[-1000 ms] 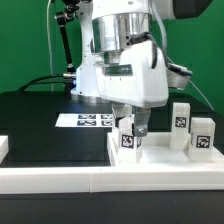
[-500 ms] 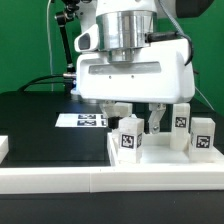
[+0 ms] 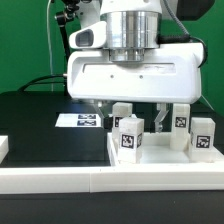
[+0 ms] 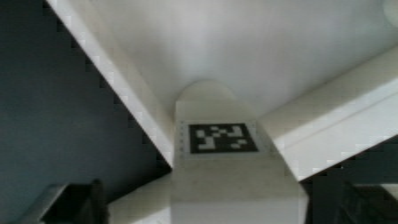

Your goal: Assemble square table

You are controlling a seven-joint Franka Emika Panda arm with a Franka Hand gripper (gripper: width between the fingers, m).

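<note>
One white wall (image 3: 60, 180) lies nearest. Behind it sits the square table top (image 3: 165, 157), with leg blocks (image 3: 129, 134) standing on it. Above the front block hangs the hand (image 3: 137, 118), open wide, holding nothing. Farther back lies the marker board (image 3: 83, 121).

From where I stand, the square top (image 3: 160, 158) sits at the lower right of the exterior view, on the table (image 3: 40, 120). Four legs stand on it: one (image 3: 130, 136) at its front left, one (image 3: 122, 113) behind that, two (image 3: 181, 122) (image 3: 202, 134) at right. The marker board (image 3: 83, 121) lies centre-left, behind the border wall (image 3: 60, 178) along the bottom.
</note>
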